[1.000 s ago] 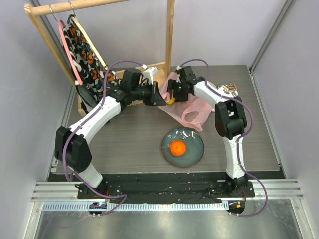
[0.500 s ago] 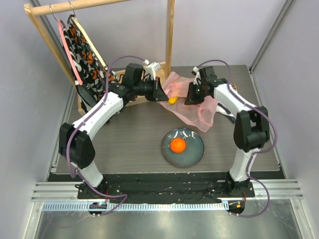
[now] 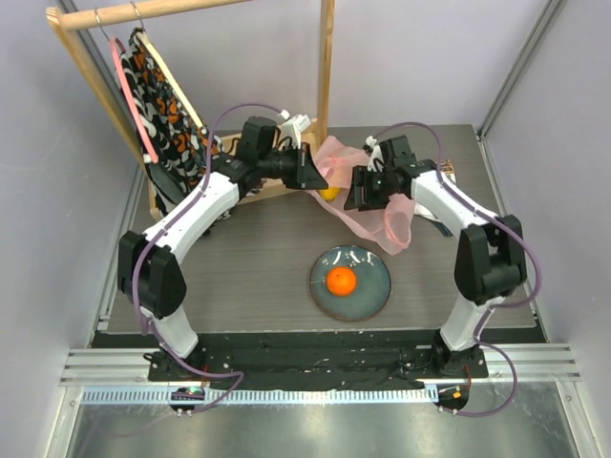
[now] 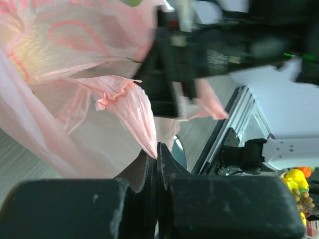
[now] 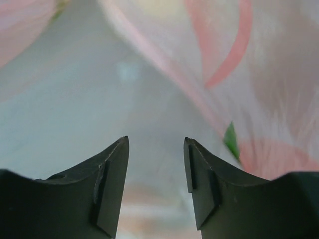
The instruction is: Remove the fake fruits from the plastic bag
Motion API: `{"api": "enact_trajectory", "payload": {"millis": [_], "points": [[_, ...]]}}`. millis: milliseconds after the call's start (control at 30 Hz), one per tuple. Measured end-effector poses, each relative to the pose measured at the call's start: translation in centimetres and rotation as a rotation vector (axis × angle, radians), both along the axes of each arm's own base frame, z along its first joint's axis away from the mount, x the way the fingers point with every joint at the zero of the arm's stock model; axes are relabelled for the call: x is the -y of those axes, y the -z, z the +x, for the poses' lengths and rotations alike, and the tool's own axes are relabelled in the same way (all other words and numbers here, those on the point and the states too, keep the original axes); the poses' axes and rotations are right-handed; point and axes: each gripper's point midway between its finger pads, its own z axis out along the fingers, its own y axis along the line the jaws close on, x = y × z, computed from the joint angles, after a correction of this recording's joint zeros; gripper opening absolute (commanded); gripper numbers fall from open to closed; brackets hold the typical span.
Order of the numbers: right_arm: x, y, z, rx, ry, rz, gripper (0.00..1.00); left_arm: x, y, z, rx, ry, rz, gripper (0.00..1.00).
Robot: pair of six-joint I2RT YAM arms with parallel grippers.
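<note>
Top view looks down from behind; wrist views peer past left pincer [image 4: 157,164] and right pincer [image 5: 155,149], close on the shared plastic bag [image 4: 119,99] ahead.

The plastic bag [image 3: 374,227] is thin and crinkly, the plate [image 3: 372,286] glossy, the table [image 3: 248,267] matt wood-grain.

left arm [image 3: 194,214] and right arm [image 3: 445,197] reach forward, left fingers [image 4: 134,204] pressed shut, right fingers [image 5: 112,179] parted.
</note>
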Motion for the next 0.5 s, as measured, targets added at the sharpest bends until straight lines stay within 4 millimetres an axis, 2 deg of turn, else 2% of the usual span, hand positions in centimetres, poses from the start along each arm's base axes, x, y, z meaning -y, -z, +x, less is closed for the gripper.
{"api": "enact_trajectory", "payload": {"millis": [133,200,233,367,500], "points": [[-0.8,2.7,3.1,-0.035,0.038,-0.016,0.69,-0.3,-2.2,-1.1,0.046,0.032,-0.026,0.00],[-1.3,3.4,5.0,-0.022,0.048,-0.009,0.94,-0.7,-3.6,-2.0,0.094,0.052,-0.032,0.00],[-1.6,3.4,5.9,-0.013,0.057,0.001,0.97,-1.1,-4.1,-2.6,0.118,0.064,-0.027,0.00],[-2.9,3.2,9.0,0.030,0.075,0.036,1.00,-2.5,-4.6,-4.7,0.165,0.094,0.005,0.00],[-4.2,3.2,11.1,0.046,0.083,0.062,1.00,-3.1,-3.1,-5.4,0.162,0.120,0.047,0.00]]}}
